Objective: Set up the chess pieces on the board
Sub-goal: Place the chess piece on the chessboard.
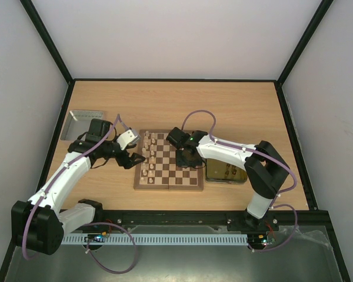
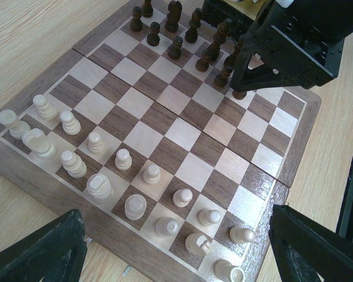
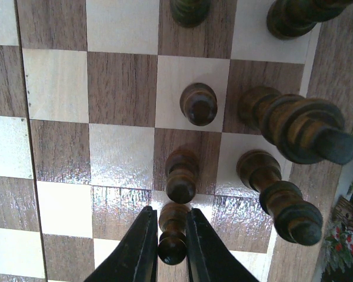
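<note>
The board (image 1: pixel 182 176) lies in the middle of the table. Cream chess pieces (image 2: pixel 97 186) stand in two rows along its left side. Dark chess pieces (image 2: pixel 175 47) stand on its right side. My left gripper (image 1: pixel 132 159) is open and empty, hovering at the board's left edge above the cream rows; its fingers (image 2: pixel 44 249) frame the left wrist view. My right gripper (image 1: pixel 186 156) is over the dark side, also seen in the left wrist view (image 2: pixel 247 76). It (image 3: pixel 172 249) is shut on a dark pawn (image 3: pixel 172 232) over a cream square, beside another dark pawn (image 3: pixel 181 175).
A silver metal tray (image 1: pixel 82 124) sits at the back left. A yellow transparent tray (image 1: pixel 226 172) lies just right of the board, under the right arm. Taller dark pieces (image 3: pixel 294 126) stand close to the right of the held pawn.
</note>
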You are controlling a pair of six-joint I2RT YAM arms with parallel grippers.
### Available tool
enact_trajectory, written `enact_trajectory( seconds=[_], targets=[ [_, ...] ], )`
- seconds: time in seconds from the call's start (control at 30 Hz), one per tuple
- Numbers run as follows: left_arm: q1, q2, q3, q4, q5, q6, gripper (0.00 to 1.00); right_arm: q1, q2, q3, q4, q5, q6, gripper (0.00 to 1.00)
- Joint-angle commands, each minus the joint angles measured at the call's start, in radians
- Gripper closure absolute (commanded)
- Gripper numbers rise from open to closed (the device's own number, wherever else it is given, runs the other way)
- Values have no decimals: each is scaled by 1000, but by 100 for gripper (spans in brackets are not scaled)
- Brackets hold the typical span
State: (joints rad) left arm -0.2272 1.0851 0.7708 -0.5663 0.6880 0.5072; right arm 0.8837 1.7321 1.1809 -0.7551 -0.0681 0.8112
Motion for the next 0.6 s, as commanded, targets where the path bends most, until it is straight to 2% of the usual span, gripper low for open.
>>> enact_trajectory(
  seconds=[0.0,0.23,0.4,0.57],
  targets=[
    [-6,-2,-14,1,10,4,15,-2,-1,-10,-5,12,-9,87],
    [-6,-1,-14,2,9,4,15,-2,-13,-13,-13,14,-16,87],
    [-5,2,-13,2,9,3,15,-3,-32,14,-48,48,-17,78],
    [-6,0,-12,1,11,4,15,-25,-64,20,-60,53,-14,73]
  ],
)
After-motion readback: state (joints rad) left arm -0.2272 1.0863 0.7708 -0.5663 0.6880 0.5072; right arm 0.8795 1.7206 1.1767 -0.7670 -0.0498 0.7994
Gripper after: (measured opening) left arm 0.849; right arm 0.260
